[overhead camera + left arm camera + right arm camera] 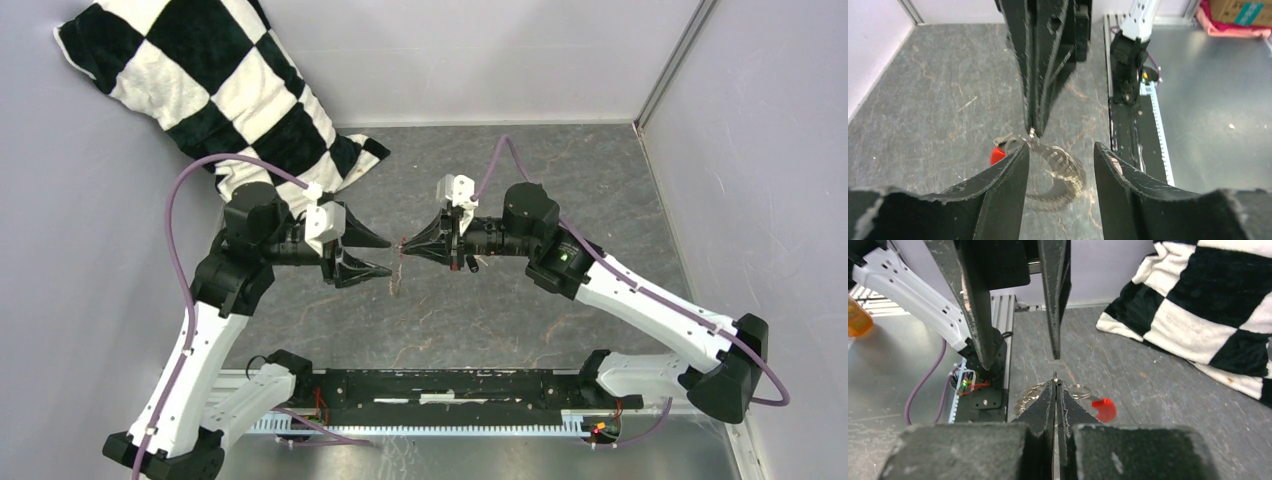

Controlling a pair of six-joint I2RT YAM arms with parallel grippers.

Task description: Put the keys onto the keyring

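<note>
One keyring (1068, 170), judged light and slippery, is pinched at its bare wire by the clenched right gripper (1055, 386); the left gripper (1060, 147) is spread open beside it.

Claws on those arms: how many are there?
2. The left gripper, open, is left of centre; the right gripper, shut on the keyring, faces it tip to tip. None seems hidden.
</note>
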